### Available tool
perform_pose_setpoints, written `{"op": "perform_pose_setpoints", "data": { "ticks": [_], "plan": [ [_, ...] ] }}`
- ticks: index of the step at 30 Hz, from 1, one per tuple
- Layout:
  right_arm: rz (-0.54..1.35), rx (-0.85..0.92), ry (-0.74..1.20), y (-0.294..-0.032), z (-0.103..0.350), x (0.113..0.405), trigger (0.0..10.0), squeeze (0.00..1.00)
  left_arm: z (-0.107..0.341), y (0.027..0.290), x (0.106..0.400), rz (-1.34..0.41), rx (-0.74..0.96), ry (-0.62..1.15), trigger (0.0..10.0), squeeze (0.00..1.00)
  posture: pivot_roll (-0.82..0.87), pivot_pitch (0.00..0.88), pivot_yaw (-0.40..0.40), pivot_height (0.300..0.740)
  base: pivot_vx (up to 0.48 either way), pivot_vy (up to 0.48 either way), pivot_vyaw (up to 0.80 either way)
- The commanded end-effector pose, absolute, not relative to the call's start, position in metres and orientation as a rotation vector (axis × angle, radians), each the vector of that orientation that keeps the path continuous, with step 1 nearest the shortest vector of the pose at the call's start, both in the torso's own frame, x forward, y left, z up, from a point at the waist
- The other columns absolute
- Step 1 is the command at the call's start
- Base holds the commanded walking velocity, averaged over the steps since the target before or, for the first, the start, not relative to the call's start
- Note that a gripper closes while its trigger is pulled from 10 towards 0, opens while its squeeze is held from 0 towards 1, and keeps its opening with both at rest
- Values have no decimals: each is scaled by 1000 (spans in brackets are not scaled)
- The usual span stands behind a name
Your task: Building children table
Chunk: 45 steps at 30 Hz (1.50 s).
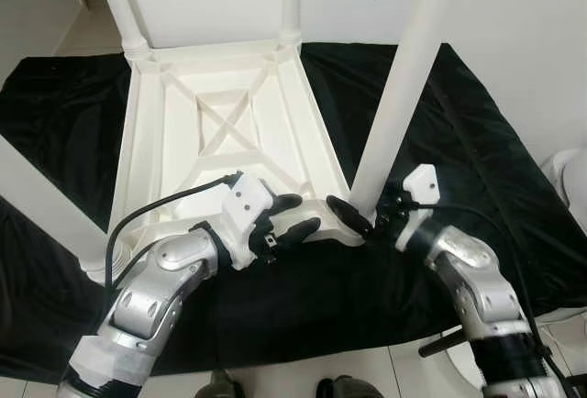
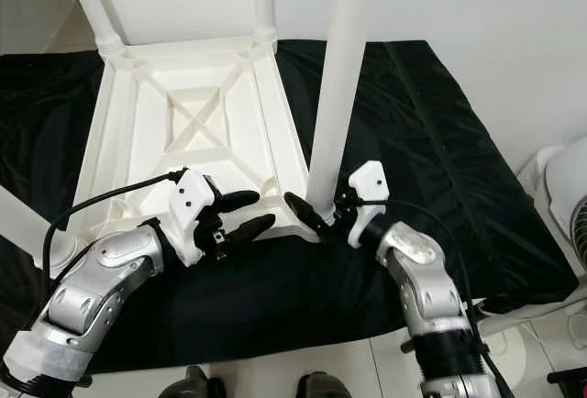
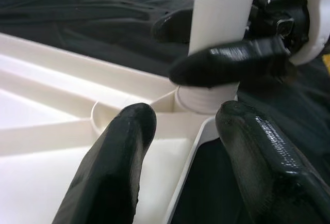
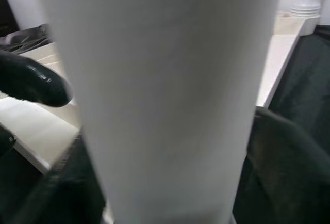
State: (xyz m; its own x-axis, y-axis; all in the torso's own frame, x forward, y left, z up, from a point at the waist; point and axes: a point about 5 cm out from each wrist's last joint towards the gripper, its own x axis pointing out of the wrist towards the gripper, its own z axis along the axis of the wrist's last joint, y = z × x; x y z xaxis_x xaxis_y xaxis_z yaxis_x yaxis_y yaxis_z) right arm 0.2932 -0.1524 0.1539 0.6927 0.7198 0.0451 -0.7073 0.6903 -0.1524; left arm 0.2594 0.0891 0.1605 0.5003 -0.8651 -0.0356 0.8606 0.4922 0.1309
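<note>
Two grippers meet at the upturned table's (image 1: pixel 229 132) corner: right gripper (image 1: pixel 359 217) clasps the leg (image 1: pixel 404 86), left gripper (image 1: pixel 292 217) gapes alongside.

The near-right leg (image 1: pixel 404 86) runs out of the top edge, so its upper end cannot be seen; the two far legs are cut off the same way. A fourth leg (image 1: pixel 41 201) at the left passes out of the left edge. The right gripper (image 1: pixel 362 219) has its far finger hidden behind that near-right leg. In the right wrist view the leg is a blurred white mass with no detail. The black cloth (image 1: pixel 514 187) hides the floor beneath the upturned table (image 1: pixel 229 132). At the bottom edge, two dark shapes are too cropped to identify.
</note>
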Motion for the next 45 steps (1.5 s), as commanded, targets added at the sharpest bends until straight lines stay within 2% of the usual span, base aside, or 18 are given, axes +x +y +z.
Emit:
{"op": "perform_pose_setpoints", "data": {
  "ticks": [1,2,10,11,13,15,26,29,31,36,41,42,45],
  "plan": [
    [822,-138,-89,-152,150,295,2667,0,156,89,254,-1098,158,-18,10000,0,-93,53,25,740,0,0,0],
    [835,-139,-86,-153,149,296,0,0,155,88,253,-1104,160,-13,10000,0,-90,57,21,740,0,0,0],
    [829,-122,-71,-157,142,294,0,0,155,89,252,-1088,173,-15,10000,0,-85,72,14,740,0,0,0],
    [796,-104,-73,-156,143,294,10000,0,155,89,253,-1079,173,-17,10000,0,-87,77,14,740,0,0,0],
    [733,-57,-96,-152,147,293,10000,0,155,89,254,-1064,176,-19,10000,0,-90,82,14,740,0,0,0],
    [733,-57,-96,-152,147,293,10000,0,155,89,254,-1064,176,-19,10000,0,-90,82,14,740,0,0,0],
    [394,-59,-77,-140,142,286,10000,0,156,93,259,-1004,174,-11,10000,0,-87,105,14,740,0,0,0],
    [210,45,-26,-135,139,286,10000,0,157,95,259,-1005,166,-9,10000,0,-89,107,13,740,0,0,0],
    [184,66,-14,-134,139,286,10000,0,157,95,259,-1005,165,-9,10000,0,-89,107,13,740,0,0,0],
    [122,43,-55,-99,148,278,10000,0,157,95,260,-999,153,-6,10000,0,-91,108,14,740,0,0,0],
    [142,44,-69,-97,151,277,10000,0,158,94,261,-999,156,-10,10000,0,-97,106,18,740,0,0,0],
    [133,57,-70,-99,152,277,10000,1000,158,94,261,-1002,158,-12,10000,0,-100,104,16,740,0,0,0],
    [137,62,-75,-103,155,276,10000,1000,158,93,262,-1006,163,-16,10000,0,-101,100,14,740,0,0,0]
  ]
}}
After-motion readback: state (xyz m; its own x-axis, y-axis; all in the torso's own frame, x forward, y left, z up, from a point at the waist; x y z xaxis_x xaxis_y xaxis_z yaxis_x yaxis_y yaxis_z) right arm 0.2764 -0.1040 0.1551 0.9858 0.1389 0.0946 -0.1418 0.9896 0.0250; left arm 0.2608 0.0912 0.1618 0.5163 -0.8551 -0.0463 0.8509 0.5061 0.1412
